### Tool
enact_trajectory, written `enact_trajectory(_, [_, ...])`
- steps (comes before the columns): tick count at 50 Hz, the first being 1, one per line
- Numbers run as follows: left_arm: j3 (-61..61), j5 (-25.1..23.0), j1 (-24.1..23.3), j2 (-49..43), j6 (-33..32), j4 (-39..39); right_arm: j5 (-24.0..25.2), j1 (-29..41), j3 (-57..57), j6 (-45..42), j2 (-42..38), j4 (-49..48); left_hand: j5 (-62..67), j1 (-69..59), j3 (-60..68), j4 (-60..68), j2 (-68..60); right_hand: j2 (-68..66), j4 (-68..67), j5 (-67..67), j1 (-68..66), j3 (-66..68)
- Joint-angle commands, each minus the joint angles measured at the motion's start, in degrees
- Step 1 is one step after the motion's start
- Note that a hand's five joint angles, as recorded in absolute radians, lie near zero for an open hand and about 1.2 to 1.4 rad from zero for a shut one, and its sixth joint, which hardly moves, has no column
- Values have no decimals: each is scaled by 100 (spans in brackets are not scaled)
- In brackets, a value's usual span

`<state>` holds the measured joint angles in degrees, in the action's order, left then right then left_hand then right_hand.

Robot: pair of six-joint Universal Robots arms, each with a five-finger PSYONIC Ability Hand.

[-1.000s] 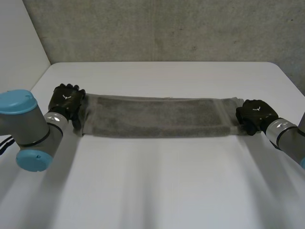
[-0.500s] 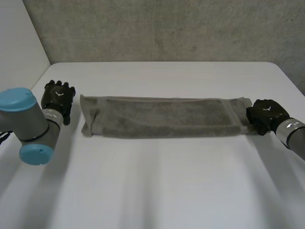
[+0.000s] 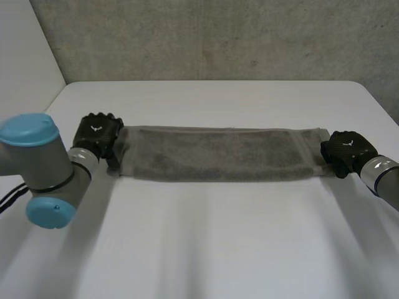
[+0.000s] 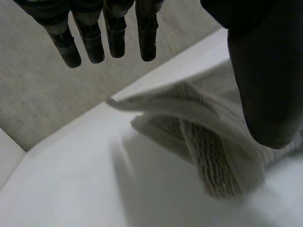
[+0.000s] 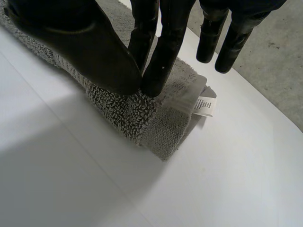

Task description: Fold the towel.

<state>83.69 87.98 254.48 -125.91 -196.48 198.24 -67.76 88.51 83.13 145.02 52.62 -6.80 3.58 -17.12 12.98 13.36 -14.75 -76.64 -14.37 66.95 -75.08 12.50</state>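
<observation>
Grey towel (image 3: 212, 154) is stretched lengthwise across mid-frame on the bench (image 3: 206, 249); its right end is pinched by the right hand (image 3: 346, 149), its left end is reached by the left hand (image 3: 95, 132), fingers (image 4: 113, 38) straight (nothing gripped).

The head camera looks down on the whole bench (image 3: 218, 249) from behind, while the wrist cameras (close in) share the ends of the towel (image 3: 212, 154).

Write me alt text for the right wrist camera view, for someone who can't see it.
The right robot hand pinches the end of a grey terry towel between thumb and fingers on a white table. A white care label sticks out from the towel's end, near the fingertips.
</observation>
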Motion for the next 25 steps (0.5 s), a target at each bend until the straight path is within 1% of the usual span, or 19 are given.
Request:
enact_trajectory(1, [-414, 123, 6, -627, -477, 223, 8, -36, 1, -9, 2, 3, -134, 489, -298, -336, 251, -336, 437, 305, -492, -250])
enact_trajectory(5, [-467, 185, 6, -724, -768, 426, 0, -36, -7, -9, 2, 3, -134, 489, -298, -336, 251, -336, 437, 305, -492, -250])
enact_trajectory(13, [-476, 325, 102, -715, -883, 734, -18, -36, -16, -9, 2, 12, -117, 472, -298, -336, 234, -336, 437, 305, -492, -250])
enact_trajectory(25, [-388, 369, 216, -689, -1165, 708, 61, -185, -69, -62, -7, 47, -134, 489, -298, -336, 251, -336, 437, 305, -492, -250])
